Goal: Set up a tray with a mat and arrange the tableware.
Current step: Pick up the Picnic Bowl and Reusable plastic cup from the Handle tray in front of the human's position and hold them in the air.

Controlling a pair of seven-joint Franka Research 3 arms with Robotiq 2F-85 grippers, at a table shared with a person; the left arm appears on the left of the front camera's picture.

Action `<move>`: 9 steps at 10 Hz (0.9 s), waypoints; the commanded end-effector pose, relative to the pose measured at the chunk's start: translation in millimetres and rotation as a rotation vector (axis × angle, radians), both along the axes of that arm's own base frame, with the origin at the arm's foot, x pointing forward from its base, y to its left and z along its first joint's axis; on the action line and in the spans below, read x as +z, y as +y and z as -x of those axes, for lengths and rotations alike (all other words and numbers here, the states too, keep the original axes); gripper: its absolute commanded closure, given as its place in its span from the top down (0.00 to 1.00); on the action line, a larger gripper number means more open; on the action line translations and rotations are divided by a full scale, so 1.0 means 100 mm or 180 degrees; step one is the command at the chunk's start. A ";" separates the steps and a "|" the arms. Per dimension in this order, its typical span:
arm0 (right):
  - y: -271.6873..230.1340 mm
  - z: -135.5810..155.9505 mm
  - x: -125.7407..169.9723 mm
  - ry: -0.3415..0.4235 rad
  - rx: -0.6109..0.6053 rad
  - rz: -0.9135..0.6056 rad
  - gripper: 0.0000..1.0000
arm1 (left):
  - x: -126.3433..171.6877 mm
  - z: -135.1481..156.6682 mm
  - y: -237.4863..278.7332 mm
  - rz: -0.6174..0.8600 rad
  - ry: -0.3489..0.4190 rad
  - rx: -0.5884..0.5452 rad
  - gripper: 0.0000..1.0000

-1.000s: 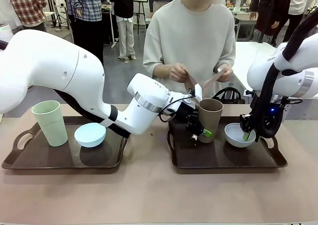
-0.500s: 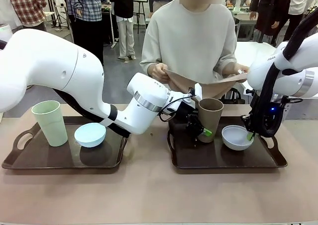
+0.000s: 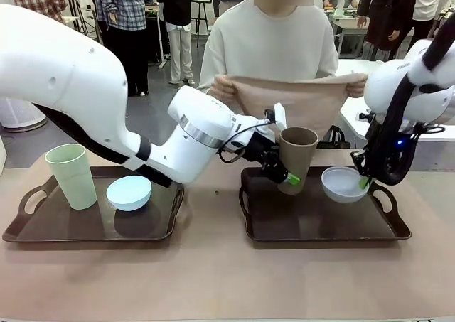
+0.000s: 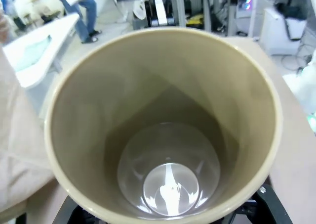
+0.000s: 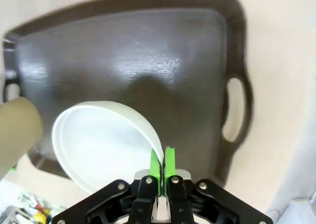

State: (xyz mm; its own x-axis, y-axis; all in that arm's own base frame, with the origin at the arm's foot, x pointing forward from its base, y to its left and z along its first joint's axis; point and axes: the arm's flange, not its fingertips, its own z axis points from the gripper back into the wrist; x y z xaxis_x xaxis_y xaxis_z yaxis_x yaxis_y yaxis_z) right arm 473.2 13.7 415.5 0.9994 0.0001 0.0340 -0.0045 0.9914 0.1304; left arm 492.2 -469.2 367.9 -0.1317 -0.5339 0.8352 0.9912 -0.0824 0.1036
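Above the right tray (image 3: 320,231), your left gripper (image 3: 285,175) clamps the brown cup (image 3: 297,151) and your right gripper (image 3: 364,183) pinches the white bowl (image 3: 341,184) by its rim. Hold both clear and level so the mat (image 3: 302,100), held by the person beyond the tray, can slide under.

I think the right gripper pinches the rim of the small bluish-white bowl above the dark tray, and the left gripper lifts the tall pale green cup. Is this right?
No: the left gripper lifts the tall brown cup, as the front view shows; the pale green cup stands on the other tray. The right gripper does hold the bluish-white bowl.
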 end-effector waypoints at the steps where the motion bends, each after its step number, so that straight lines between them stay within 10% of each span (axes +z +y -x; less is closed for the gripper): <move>1: -0.06 0.11 0.55 -0.0121 0.0076 -0.0111 0.00 | 0.32 0.39 0.32 0.0063 -0.0119 0.0152 0.00; 5: 0.04 0.43 1.54 -0.0366 0.0162 -0.0118 0.00 | 0.96 0.69 0.53 0.0151 -0.0308 0.0484 0.00; 9: 0.03 0.47 1.66 -0.0398 0.0135 -0.0069 0.00 | 0.96 0.57 0.41 0.0142 -0.0235 0.0340 0.00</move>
